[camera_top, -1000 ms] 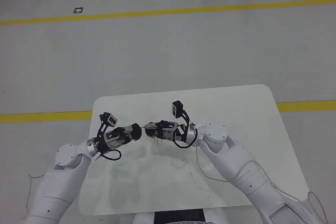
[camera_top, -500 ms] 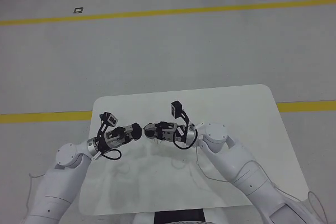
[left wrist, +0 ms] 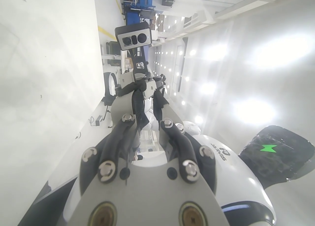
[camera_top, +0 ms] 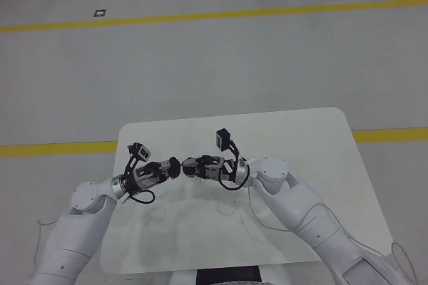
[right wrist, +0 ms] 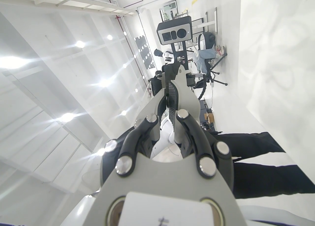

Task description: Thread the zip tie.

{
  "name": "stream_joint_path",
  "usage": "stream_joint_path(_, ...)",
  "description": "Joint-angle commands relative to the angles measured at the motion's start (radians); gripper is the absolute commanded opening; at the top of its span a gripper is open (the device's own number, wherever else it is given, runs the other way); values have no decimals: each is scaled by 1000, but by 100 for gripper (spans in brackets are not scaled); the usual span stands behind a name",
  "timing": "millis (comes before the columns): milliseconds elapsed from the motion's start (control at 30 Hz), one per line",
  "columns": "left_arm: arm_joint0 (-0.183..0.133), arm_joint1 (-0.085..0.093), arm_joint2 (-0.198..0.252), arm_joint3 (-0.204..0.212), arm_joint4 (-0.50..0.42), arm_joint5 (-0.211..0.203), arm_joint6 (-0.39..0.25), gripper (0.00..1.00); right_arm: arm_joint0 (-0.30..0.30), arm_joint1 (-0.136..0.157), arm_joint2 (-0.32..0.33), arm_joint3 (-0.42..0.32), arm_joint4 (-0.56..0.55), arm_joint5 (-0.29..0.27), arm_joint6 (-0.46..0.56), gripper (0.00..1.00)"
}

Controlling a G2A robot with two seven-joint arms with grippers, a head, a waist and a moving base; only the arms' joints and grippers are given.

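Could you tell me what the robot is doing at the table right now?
The robot is working on threading a zip tie. Both arms are raised over the white table, and the left tool and the right tool meet tip to tip near the table's middle, each pointing at the other. The zip tie is too fine here to tell whether it is threaded yet.

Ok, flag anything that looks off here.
Nothing stands out. The left gripper and the right gripper meet tip to tip above the white table, roughly in line with each other.
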State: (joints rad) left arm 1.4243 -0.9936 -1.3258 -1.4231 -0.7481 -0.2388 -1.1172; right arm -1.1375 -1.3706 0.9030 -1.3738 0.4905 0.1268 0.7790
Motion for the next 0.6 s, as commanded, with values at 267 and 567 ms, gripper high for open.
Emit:
stream_joint_path(267, -1, 1, 2, 1, 0, -2, 0, 8, 1, 1, 3, 5, 3, -2, -2, 0)
stream_joint_path(567, -2, 2, 8, 4, 1, -2, 1, 0, -3, 4, 4, -2, 1, -2, 5, 0)
